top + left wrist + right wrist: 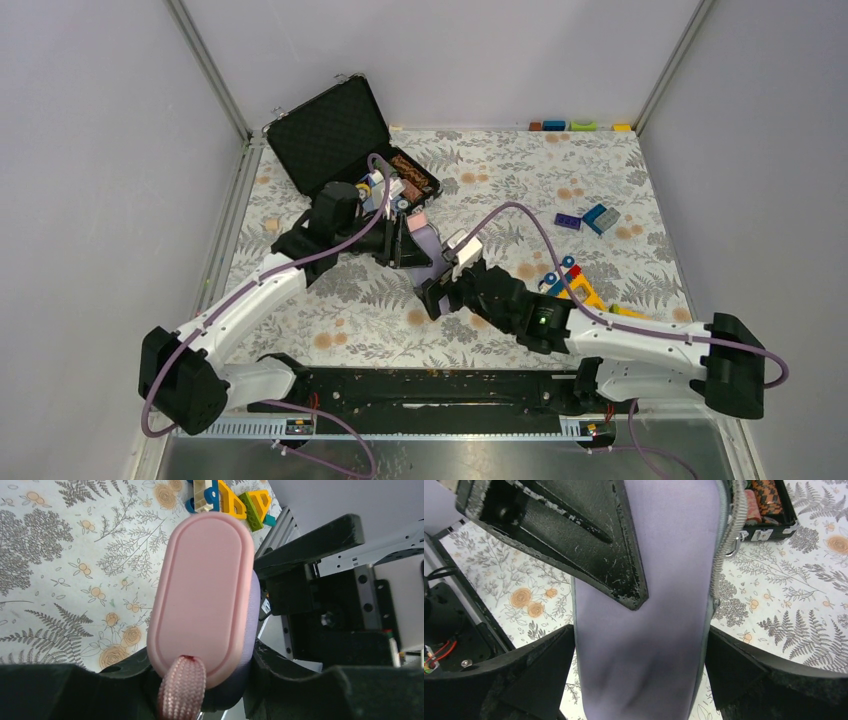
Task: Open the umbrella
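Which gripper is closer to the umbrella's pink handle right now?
Left. The left gripper is clamped at the pink handle; the right gripper straddles the lilac sleeve farther down, away from the handle.

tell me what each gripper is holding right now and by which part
Left gripper clamps the umbrella at its handle end, over the lilac sleeve. Right gripper straddles that sleeve farther along; whether it grips cannot be told.

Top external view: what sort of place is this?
Probably a lab test cell: plain white walls on metal posts enclose a flower-patterned table, with robot arms bolted at its near edge and toy bricks scattered.
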